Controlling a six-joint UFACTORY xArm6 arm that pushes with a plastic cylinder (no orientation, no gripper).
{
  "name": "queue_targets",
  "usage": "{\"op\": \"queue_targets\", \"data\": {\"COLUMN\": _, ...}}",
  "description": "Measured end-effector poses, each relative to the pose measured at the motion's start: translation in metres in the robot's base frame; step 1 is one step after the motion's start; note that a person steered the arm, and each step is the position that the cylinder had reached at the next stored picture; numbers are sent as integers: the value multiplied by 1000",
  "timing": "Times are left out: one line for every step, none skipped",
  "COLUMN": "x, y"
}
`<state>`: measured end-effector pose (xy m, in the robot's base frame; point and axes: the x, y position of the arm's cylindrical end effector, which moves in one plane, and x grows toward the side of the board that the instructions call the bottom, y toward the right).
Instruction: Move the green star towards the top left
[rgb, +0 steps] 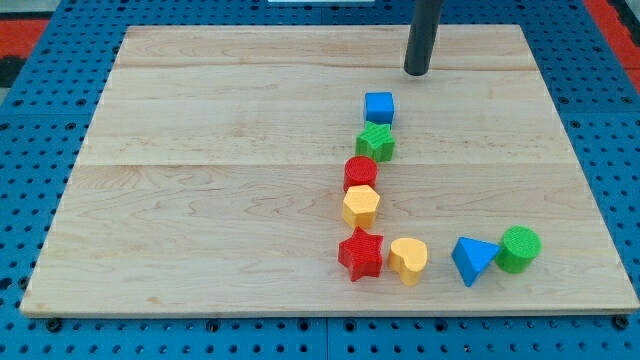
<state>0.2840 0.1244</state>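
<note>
The green star (376, 142) lies right of the board's middle, in a column of blocks. It touches the blue cube (379, 107) above it and sits just above the red cylinder (360, 172). My tip (416, 72) is above and to the right of the blue cube, apart from it, and up-right of the green star. It touches no block.
Below the red cylinder are a yellow hexagon (361, 206), a red star (361, 254) and a yellow heart (408, 260). A blue triangle (472, 260) and a green cylinder (518, 248) sit at the lower right. The wooden board (200, 180) lies on a blue pegboard.
</note>
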Motion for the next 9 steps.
{"op": "queue_targets", "data": {"x": 0, "y": 0}}
{"op": "queue_targets", "data": {"x": 0, "y": 0}}
{"op": "queue_targets", "data": {"x": 26, "y": 5}}
{"op": "queue_targets", "data": {"x": 84, "y": -8}}
{"op": "queue_targets", "data": {"x": 126, "y": -4}}
{"op": "queue_targets", "data": {"x": 141, "y": -52}}
{"op": "queue_targets", "data": {"x": 124, "y": -113}}
{"op": "queue_targets", "data": {"x": 136, "y": -130}}
{"op": "queue_targets", "data": {"x": 146, "y": -148}}
